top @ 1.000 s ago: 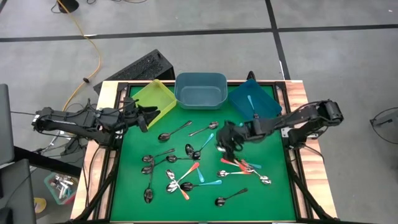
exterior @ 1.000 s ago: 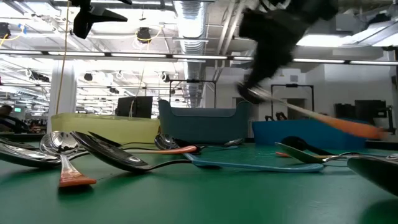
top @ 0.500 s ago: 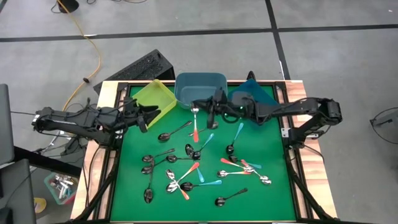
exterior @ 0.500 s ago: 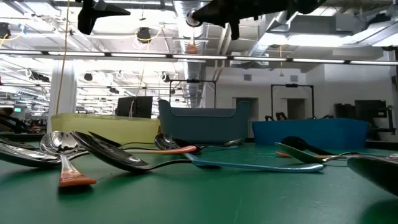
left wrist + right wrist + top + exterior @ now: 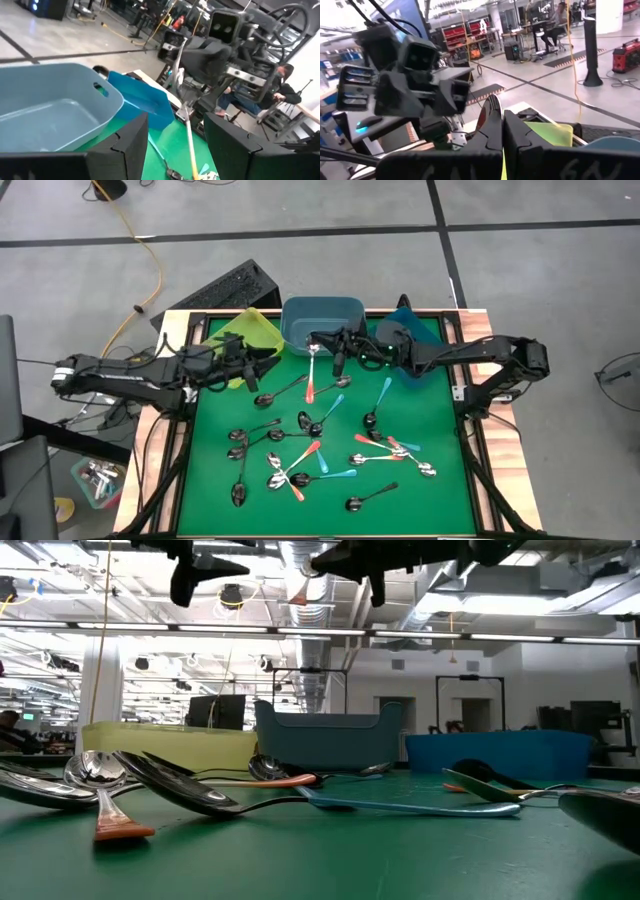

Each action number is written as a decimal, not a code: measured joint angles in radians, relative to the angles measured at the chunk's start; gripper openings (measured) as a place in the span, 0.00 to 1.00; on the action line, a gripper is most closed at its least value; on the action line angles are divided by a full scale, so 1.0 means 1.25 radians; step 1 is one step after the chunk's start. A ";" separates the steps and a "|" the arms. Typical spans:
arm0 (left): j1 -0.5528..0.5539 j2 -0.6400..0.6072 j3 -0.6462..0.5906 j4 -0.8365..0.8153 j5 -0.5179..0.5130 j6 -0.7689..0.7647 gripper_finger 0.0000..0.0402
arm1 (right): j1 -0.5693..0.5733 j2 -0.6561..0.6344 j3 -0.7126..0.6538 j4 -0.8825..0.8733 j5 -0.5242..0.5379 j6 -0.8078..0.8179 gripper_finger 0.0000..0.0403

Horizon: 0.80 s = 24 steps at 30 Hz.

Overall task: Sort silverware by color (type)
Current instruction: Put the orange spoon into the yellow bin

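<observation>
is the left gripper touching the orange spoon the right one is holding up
Apart. The left wrist view shows the orange-handled spoon hanging beyond the left gripper's fingers, clear of both, with the right gripper pinching it.

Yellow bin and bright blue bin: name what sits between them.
A grey-blue tub sits between the yellow bin and the bright blue bin, clear in the high view.

No legible text, label, brand, number or sign anywhere in these views, except white letters on the right gripper's fingers. Nothing printed on the bins or spoons (the lit panels far back in the room beyond the counter stay too small and blurred to make out).
</observation>
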 joint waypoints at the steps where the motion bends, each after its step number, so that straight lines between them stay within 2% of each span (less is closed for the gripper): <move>1: 0.003 0.000 0.000 0.001 0.010 -0.003 0.44 | 0.000 0.000 0.000 0.001 0.002 0.000 0.02; 4: 0.003 -0.020 0.000 0.005 0.032 -0.010 0.44 | -0.007 0.005 0.022 -0.009 0.040 0.001 0.02; 8: 0.002 -0.088 0.000 0.006 0.042 -0.024 0.44 | -0.020 0.074 0.111 -0.021 0.041 -0.035 0.02; 13: -0.001 -0.203 0.000 0.011 0.042 -0.041 0.44 | -0.028 0.220 0.332 -0.097 0.035 -0.145 0.02; 17: -0.007 -0.267 0.000 0.011 0.042 -0.037 0.44 | -0.043 0.349 0.518 -0.133 0.020 -0.186 0.02; 19: -0.011 -0.294 0.000 0.021 0.042 -0.028 0.44 | -0.056 0.409 0.598 -0.144 0.020 -0.184 0.02; 24: -0.016 -0.358 0.000 0.037 0.040 0.021 0.44 | -0.091 0.545 0.740 -0.141 0.020 -0.077 0.02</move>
